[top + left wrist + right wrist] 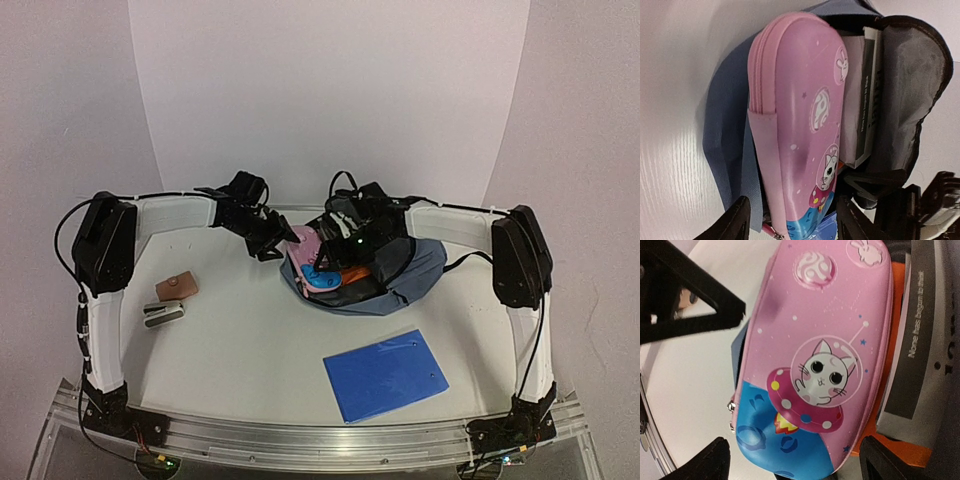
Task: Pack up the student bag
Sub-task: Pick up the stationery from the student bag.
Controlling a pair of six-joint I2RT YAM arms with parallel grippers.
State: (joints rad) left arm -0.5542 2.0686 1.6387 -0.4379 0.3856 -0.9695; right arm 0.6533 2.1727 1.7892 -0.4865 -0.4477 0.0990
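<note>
**Student bag** (pixel 412 272): a large, soft, slate-blue fabric backpack. It lies on the white table (pixel 250 350) between the two arms, with its grey-lined mouth gaping on its left part.

**Contents and rim.** A white-and-grey book (pixel 867 95) and a flat orange cover (pixel 875 440) sit inside the mouth. A hard, pink, oblong pencil case (pixel 308 252) with a cat-in-saucer print and a blue end lies along the left rim of that mouth. It is partly over the bag's outer fabric and, by appearance, not yet fully in.

**Deciding relation.** In both wrist views the case's long axis runs straight away from the fingers, blue end nearest. The bag's interior lies just beyond the case, on its book side. Neither arm is clearly nearer, since both sit right at the case.

**Left end effector** (pixel 790 212): moderately open, with one finger on each side of the case's width. A strip of blue fabric shows between one finger and the case, so it grips nothing.

**Right end effector** (pixel 797 457): wide open, straddling the blue end from above and holding nothing.

**Still outside the bag.** A bright-blue flat folder (pixel 387 375) lies on the near side of the bag, apart from it.
</note>
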